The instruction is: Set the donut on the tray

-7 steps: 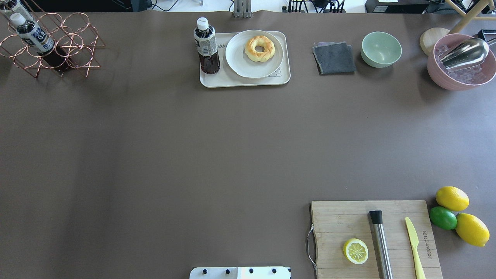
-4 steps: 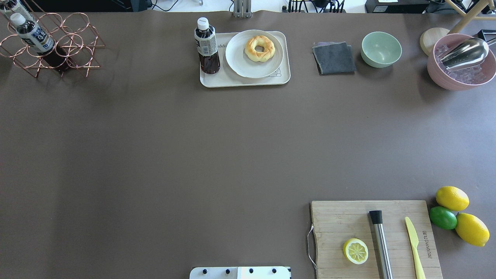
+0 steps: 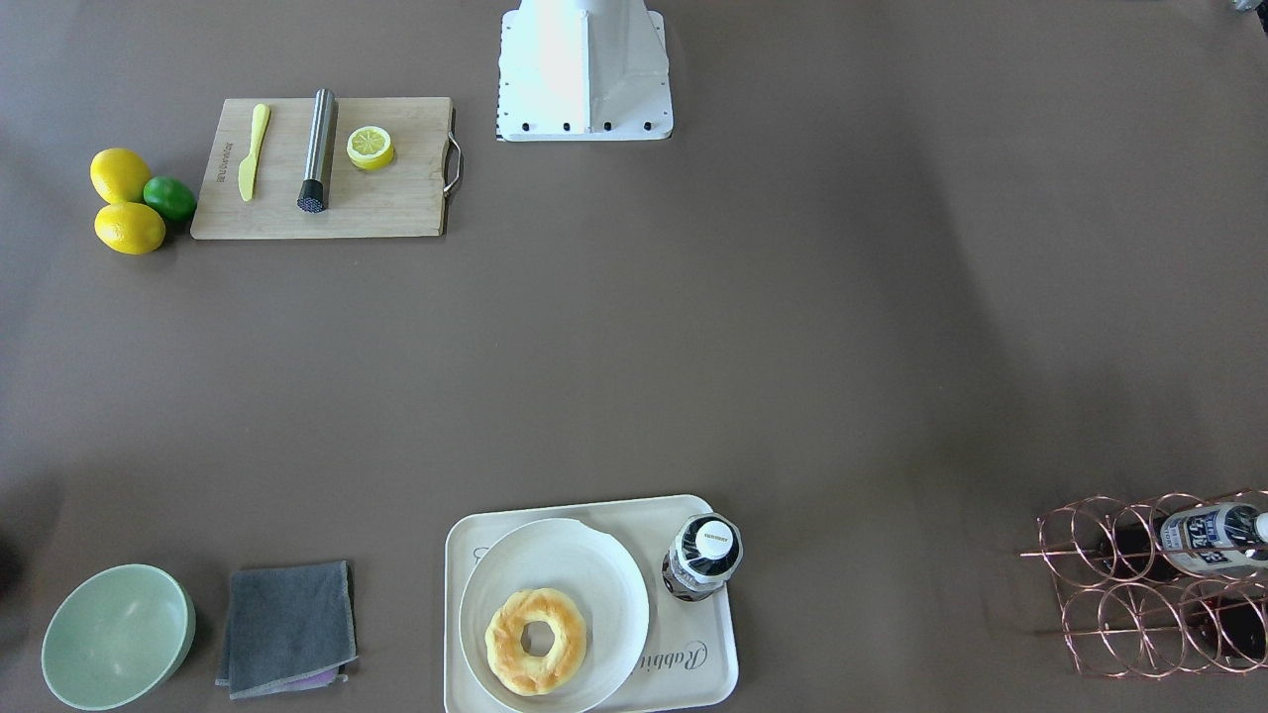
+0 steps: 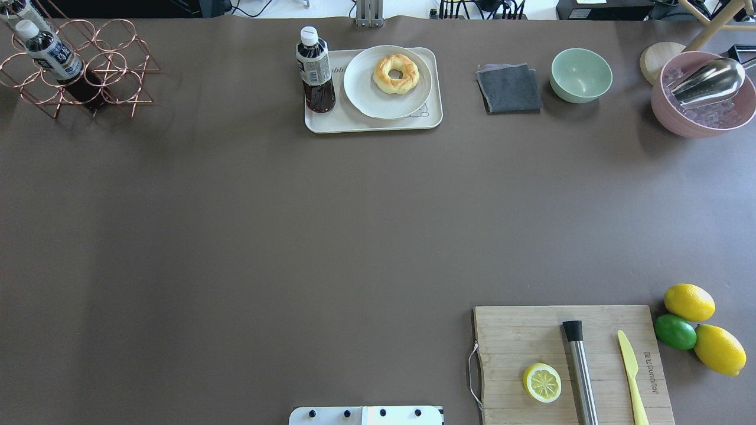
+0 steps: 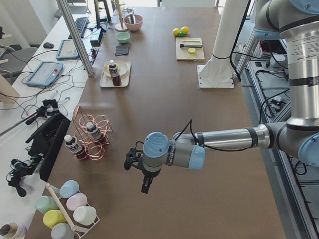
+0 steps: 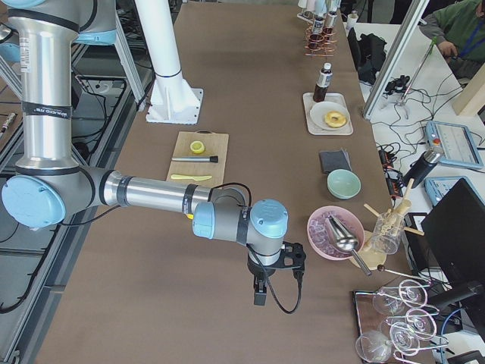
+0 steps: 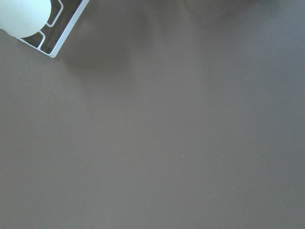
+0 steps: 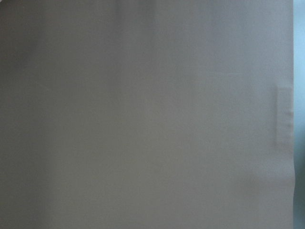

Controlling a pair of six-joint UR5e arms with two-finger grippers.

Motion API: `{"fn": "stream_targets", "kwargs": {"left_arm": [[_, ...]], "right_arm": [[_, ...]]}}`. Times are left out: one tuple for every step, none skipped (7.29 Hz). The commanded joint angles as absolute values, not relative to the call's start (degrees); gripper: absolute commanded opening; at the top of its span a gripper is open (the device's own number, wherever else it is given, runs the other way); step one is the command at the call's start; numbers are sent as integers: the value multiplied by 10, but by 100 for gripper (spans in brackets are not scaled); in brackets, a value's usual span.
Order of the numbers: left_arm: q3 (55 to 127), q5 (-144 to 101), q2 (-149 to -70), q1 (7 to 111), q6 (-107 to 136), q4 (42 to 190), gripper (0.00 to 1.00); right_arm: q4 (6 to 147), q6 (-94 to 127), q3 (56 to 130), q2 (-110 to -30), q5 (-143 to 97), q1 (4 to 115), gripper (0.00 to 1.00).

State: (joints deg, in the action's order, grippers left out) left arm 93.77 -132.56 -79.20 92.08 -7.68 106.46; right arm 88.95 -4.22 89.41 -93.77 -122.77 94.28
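Note:
The donut [image 4: 396, 74] is a golden ring that lies on a round white plate [image 4: 366, 94]. The plate rests on the cream tray [image 4: 369, 125] at the far middle of the table. In the front-facing view the donut [image 3: 536, 641] and the tray [image 3: 698, 673] are at the bottom. My left gripper [image 5: 145, 185] shows only in the exterior left view, over bare table far from the tray. My right gripper [image 6: 261, 292] shows only in the exterior right view, near the pink bowl. I cannot tell whether either one is open or shut.
A dark drink bottle [image 4: 315, 71] stands on the tray's left part. A grey cloth [image 4: 509, 88], a green bowl [image 4: 581, 75] and a pink ice bowl [image 4: 703, 97] sit to its right. A copper bottle rack [image 4: 77, 68] is far left. A cutting board [image 4: 570, 363] with a lemon half is near right.

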Motion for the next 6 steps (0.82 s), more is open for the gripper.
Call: {"fn": "stream_targets", "kwargs": {"left_arm": [[918,-1327,-793,921,-76,1065,98],[917,-1326,-794,921,-76,1065,98],[918,-1326,-795,921,-76,1066,98],[918,-1327,-795,921,-76,1074,98],[919,-1327,-796,921,-76,1076,98],[918,-1327,-798,921,-75,1076,98]], "right_arm": [[890,-41,892,-938,-1226,942,100],[891,-42,888,-938,-1226,942,100],[891,-42,886,-938,-1226,942,100],[891,-42,885,-939,-1226,942,100],[890,-42,885,-945,-1227,942,100],[890,-42,885,-947,-1228,942,100]]}}
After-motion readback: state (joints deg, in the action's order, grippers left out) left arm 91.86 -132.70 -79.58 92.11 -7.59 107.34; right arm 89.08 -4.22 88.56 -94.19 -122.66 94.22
